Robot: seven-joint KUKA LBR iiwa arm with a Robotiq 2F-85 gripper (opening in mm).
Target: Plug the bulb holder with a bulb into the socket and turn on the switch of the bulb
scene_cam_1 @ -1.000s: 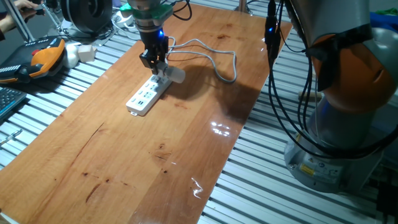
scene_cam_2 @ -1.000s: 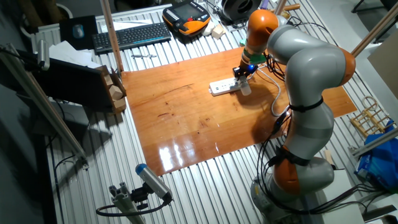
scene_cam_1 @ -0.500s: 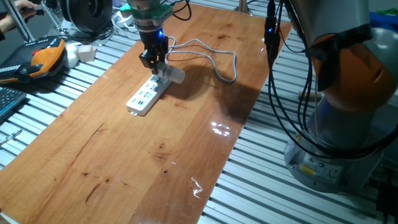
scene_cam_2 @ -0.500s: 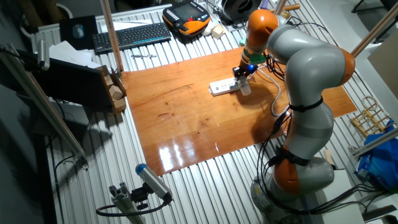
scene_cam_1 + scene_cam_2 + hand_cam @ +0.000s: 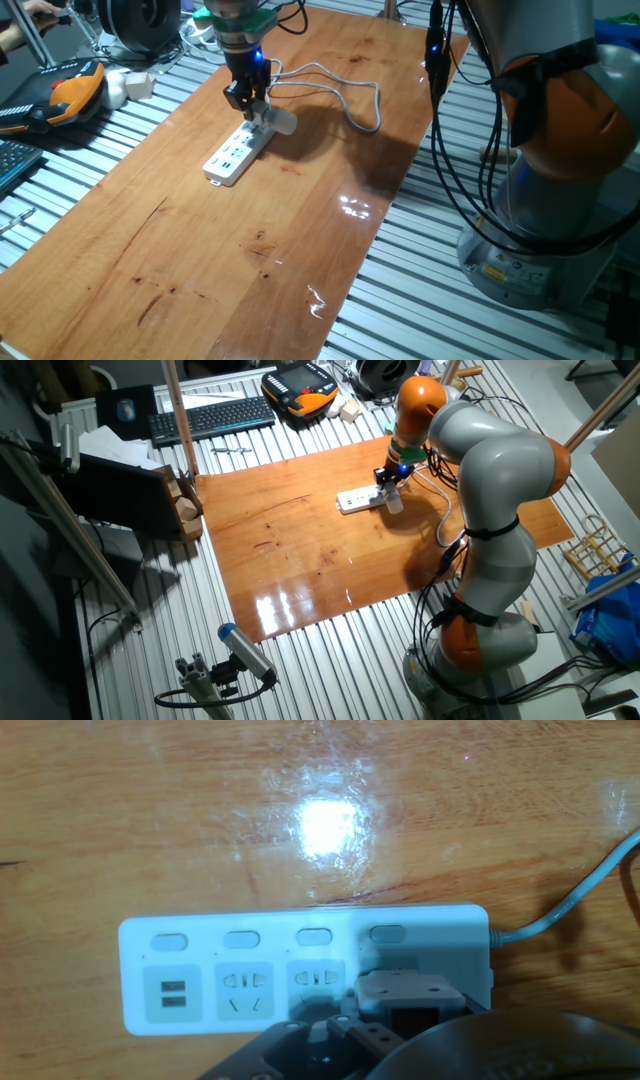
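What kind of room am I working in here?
Probably a robotics lab or workshop: a wooden tabletop on slatted metal framing, a keyboard, an orange control pendant, and loose cables around the arm's base.

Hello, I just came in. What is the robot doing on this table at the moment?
The KUKA arm's gripper is down at the cord end of the white power strip on the wooden table. The bulb holder sits at the strip's last outlet, with the bulb pointing sideways. The fingers are closed on the holder, but the frames do not show whether the switch has been pressed.
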